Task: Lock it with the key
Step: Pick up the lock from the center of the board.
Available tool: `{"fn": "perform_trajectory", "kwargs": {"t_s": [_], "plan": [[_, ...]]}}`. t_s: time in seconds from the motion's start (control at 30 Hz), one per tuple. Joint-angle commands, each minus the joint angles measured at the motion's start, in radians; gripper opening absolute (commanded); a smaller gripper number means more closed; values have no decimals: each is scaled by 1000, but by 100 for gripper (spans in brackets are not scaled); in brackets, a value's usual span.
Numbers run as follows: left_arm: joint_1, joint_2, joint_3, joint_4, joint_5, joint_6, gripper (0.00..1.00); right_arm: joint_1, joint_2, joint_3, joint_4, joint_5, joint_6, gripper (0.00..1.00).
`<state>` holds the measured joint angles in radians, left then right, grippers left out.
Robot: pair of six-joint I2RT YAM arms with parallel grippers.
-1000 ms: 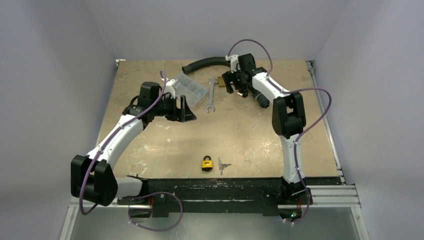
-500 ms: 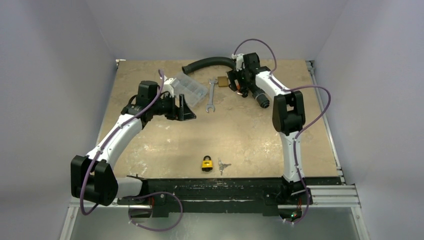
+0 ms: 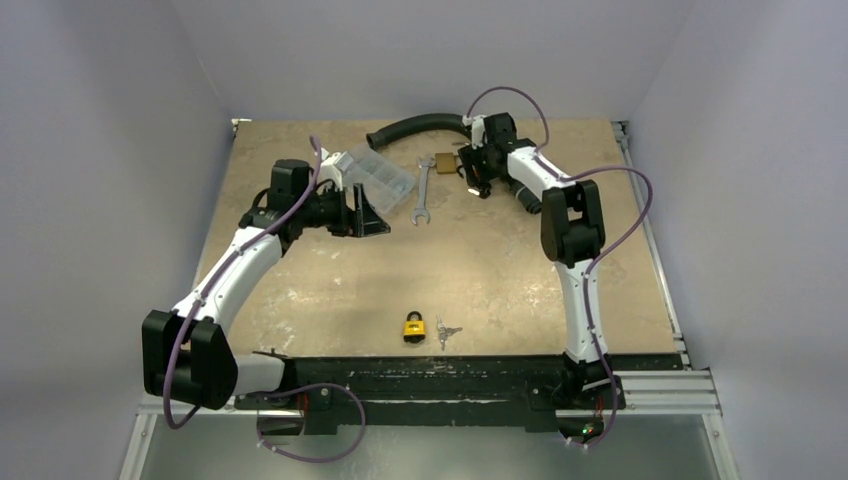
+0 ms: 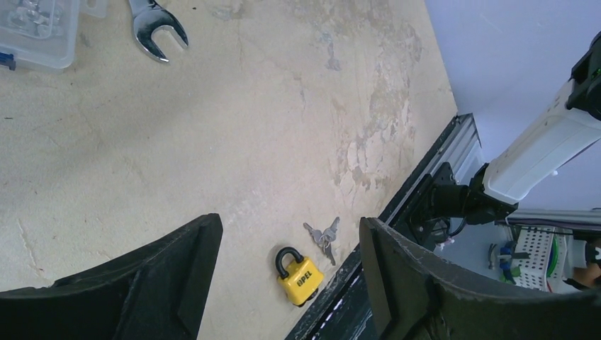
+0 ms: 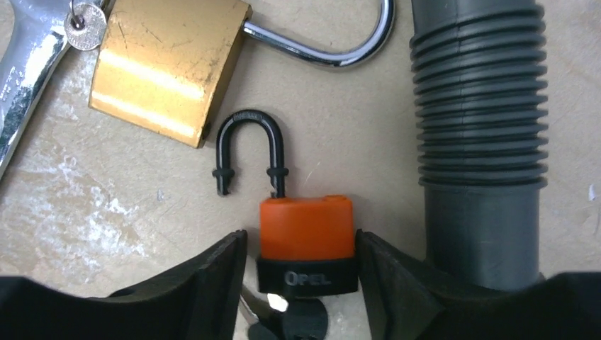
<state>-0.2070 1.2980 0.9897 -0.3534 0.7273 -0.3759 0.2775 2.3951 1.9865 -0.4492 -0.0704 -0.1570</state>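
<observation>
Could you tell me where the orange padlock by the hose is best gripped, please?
Grip the orange padlock across its body, coming straight down from above: it lies flat, and its two parallel sides offer flat faces. Avoid the thin open shackle; the grey hose crowds one side.

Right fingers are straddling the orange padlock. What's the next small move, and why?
Probably close the right fingers on the orange padlock: its body sits between them with a gap on one side, so it looks ungripped, and its shackle stands open.
</observation>
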Motion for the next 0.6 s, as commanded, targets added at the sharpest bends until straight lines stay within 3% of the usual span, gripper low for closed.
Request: {"fn": "perform_trajectory", "kwargs": {"t_s": [0.0, 0.27, 0.37, 0.5, 0.57], "plan": [[12, 1, 23, 45, 33, -16, 75, 3, -100, -80, -7, -38, 4, 58], [21, -11, 5, 69, 43, -27, 75, 3, -188, -192, -7, -71, -42, 46], [24, -14, 6, 76, 50, -32, 74, 3, -216, -212, -8, -125, -50, 31], [27, -18, 6, 80, 56, -27, 73, 3, -293, -248, 13, -221, -56, 3], [30, -20, 7, 82, 58, -24, 72, 2, -350, -259, 14, -274, -71, 0]]}}
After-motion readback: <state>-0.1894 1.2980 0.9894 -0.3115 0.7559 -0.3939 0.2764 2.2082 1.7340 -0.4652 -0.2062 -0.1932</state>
